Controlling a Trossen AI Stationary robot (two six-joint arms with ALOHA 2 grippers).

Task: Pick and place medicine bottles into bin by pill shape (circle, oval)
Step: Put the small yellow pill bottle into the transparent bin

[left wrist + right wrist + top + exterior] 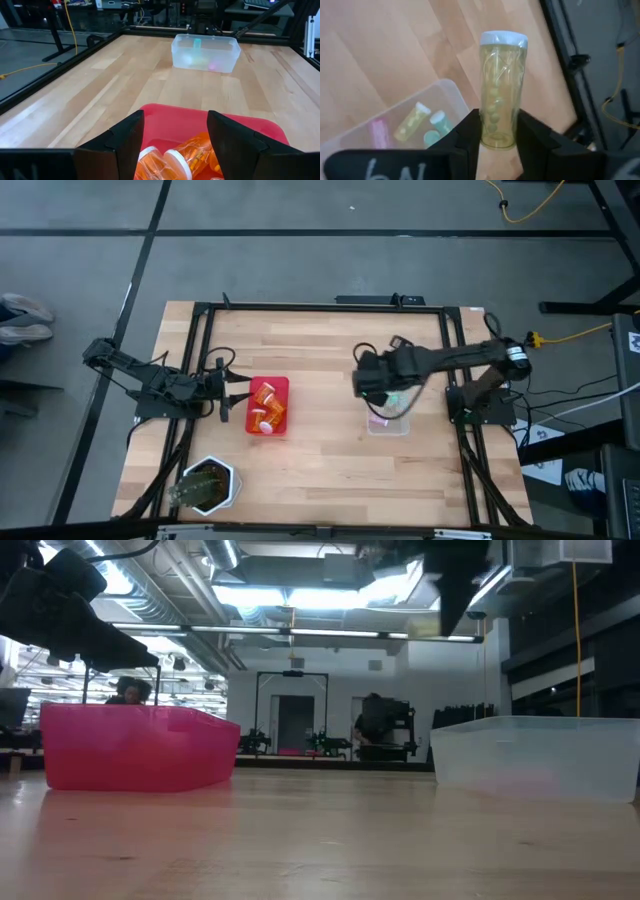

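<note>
Yellow-green translucent vial with a pale cap [502, 90] sits clamped between the right gripper [500, 131] fingers, raised over the clear plastic bin [400, 426] at four o'clock of table centre. Left gripper [175, 131], fingers spread and empty, hovers at the red bin [283, 386] holding orange white-capped bottles [192, 155], nine o'clock side.

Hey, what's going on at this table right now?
A two-armed robot is sorting small medicine bottles into bins. The right gripper holds a yellow-green translucent vial with a pale cap above the clear plastic bin, which already holds a few pastel vials. The left gripper hangs open over the red plastic bin, where orange bottles with white caps lie. A white hexagonal pot sits at the table's near corner.
</note>
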